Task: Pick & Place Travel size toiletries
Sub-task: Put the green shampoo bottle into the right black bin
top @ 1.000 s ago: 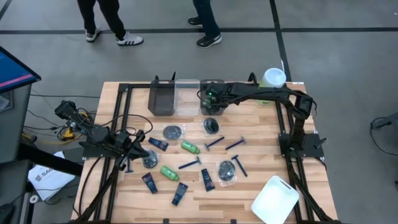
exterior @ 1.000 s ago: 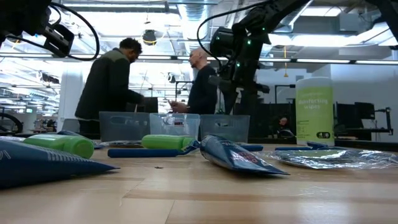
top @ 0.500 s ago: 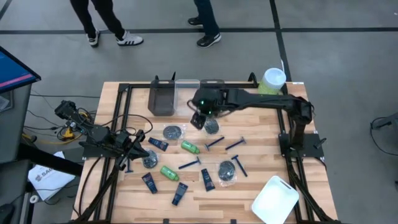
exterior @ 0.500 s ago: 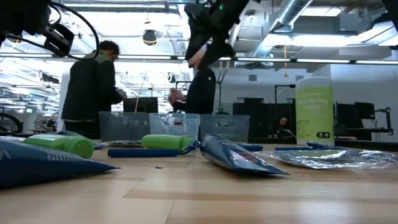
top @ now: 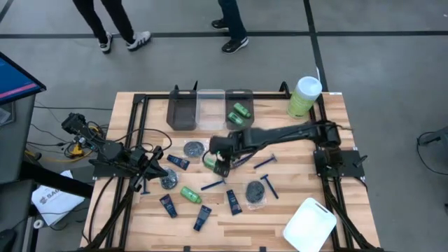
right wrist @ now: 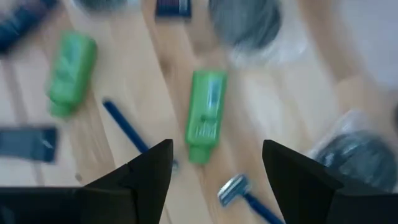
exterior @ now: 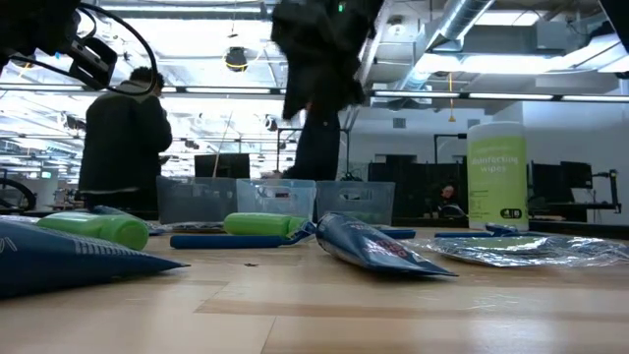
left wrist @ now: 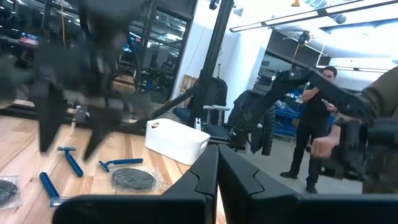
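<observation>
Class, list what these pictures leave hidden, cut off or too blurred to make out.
- Green mini bottle: label text blurred by motion, right wrist view; partly under the right gripper in the high view.
- White tray: corner cut by the bottom edge, high view.
- People: only legs show, high view.

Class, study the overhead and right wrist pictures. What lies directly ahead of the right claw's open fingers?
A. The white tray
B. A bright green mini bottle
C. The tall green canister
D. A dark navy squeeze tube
B: in the right wrist view a green mini bottle lies on the wood centred between the open fingers of the right claw, and the overhead view shows that claw over the same bottle.
</observation>
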Robot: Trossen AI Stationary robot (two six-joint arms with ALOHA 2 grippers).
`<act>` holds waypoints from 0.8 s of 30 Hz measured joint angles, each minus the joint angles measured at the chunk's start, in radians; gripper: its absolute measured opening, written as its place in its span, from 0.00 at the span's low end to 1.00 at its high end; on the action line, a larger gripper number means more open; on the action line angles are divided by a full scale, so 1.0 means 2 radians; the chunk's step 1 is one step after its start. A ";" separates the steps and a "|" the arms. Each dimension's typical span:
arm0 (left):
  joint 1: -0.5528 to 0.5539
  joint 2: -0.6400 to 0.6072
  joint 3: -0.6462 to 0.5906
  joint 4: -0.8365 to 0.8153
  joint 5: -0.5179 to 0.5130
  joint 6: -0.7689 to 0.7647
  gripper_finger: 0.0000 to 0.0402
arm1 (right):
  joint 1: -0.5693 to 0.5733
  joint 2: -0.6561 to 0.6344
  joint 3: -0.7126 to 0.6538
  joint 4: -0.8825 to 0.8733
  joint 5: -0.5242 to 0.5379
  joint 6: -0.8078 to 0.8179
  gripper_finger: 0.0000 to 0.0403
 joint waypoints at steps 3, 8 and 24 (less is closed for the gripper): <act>0.000 0.000 0.000 0.000 0.000 0.000 0.01 | 0.009 0.026 0.000 0.001 0.000 0.000 0.60; 0.000 0.000 0.000 0.000 0.000 0.000 0.01 | 0.012 0.059 0.000 -0.025 0.000 -0.004 0.60; 0.000 0.000 0.000 0.003 0.000 0.000 0.01 | 0.004 0.079 0.000 -0.022 -0.046 -0.038 0.65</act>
